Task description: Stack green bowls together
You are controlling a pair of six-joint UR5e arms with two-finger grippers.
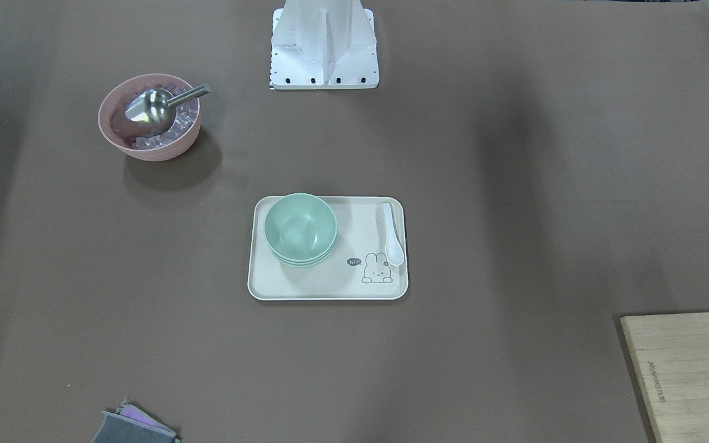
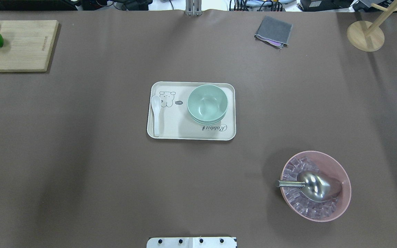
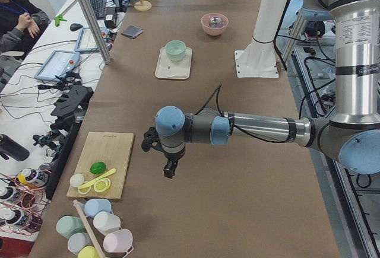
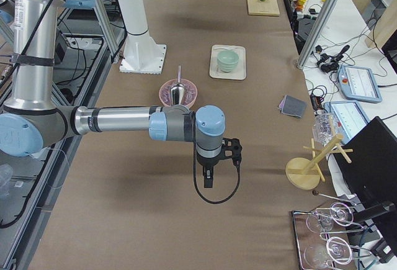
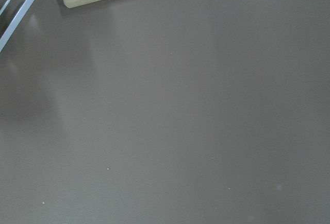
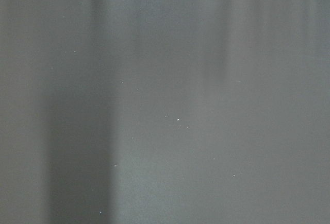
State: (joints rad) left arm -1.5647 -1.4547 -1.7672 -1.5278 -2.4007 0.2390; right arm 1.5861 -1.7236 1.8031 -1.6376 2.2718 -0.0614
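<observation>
The pale mint-green bowls sit nested in one stack on a cream rabbit-print tray at the table's middle; they also show in the overhead view and in both side views. The rims of three bowls show. My left gripper shows only in the exterior left view, held high near the cutting board, far from the tray. My right gripper shows only in the exterior right view, held high over bare table, far from the tray. I cannot tell if either is open or shut.
A white spoon lies on the tray. A pink bowl of ice cubes holds a metal scoop. A wooden cutting board with lime and lemon, a grey cloth and a wooden stand sit at the table's edges.
</observation>
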